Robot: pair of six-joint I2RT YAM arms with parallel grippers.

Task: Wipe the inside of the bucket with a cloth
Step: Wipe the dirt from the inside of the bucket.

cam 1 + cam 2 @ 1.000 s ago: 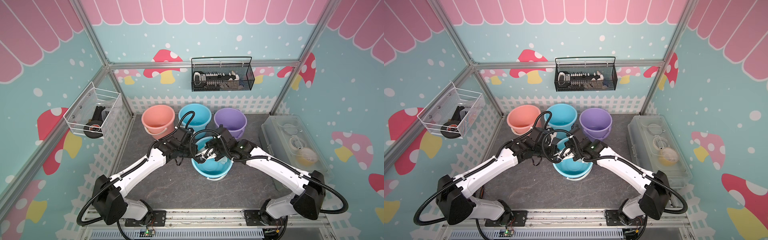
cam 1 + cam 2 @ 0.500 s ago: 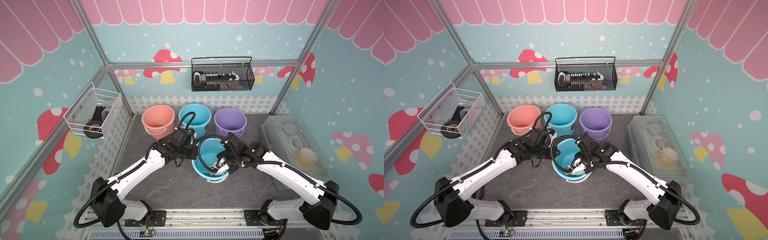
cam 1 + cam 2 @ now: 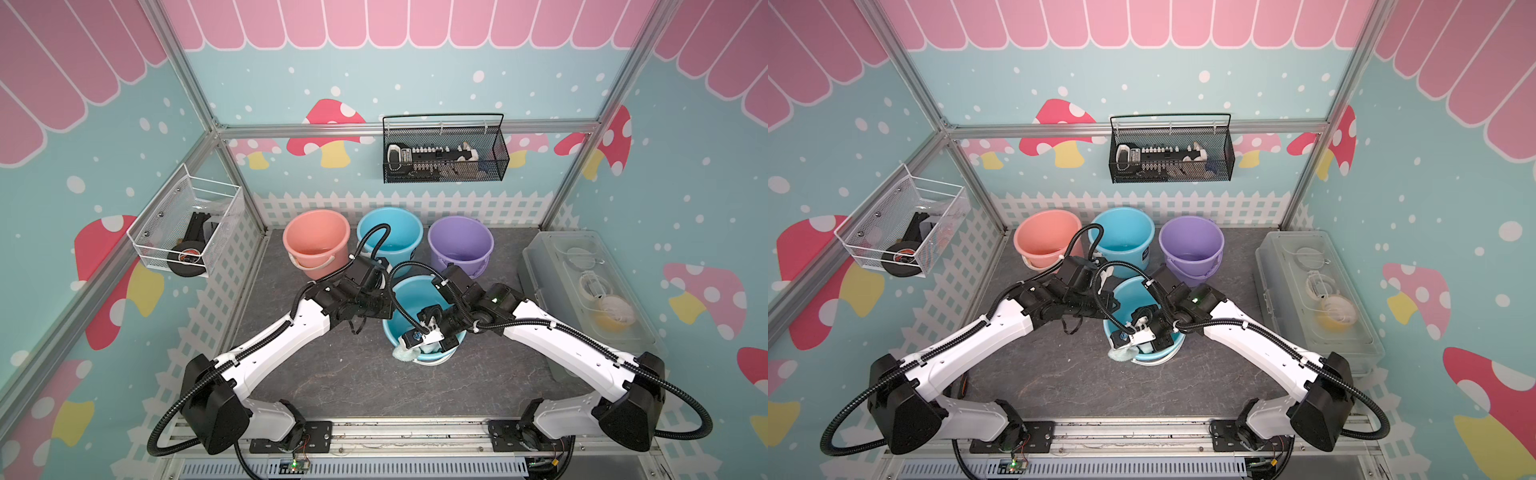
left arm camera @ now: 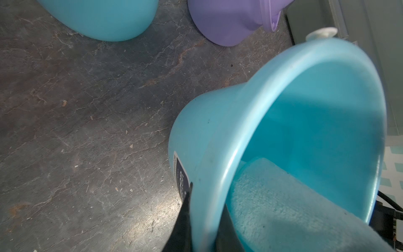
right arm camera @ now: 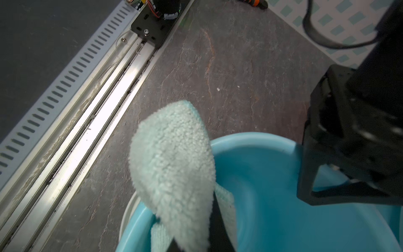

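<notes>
Soft cloth [image 5: 174, 157] at the bucket [image 3: 411, 291] rim
My right gripper [image 5: 196, 231] pinches a fold of the limp, light cloth (it flops over the rim facing the table [image 3: 332, 374] front edge); my left gripper [image 4: 206, 209] clamps the stiff, slick rim.

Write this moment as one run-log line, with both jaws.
left jaws: shut on front bucket rim | right jaws: shut on cloth | cloth: hangs over near rim, partly inside

Dark stone tabletop [image 3: 332, 374]: coral bucket [image 3: 320, 262], blue bucket [image 3: 409, 253], purple bucket [image 3: 457, 266] at back; front blue bucket [image 3: 411, 291] centre; clear bin [image 3: 582, 291] right.
</notes>
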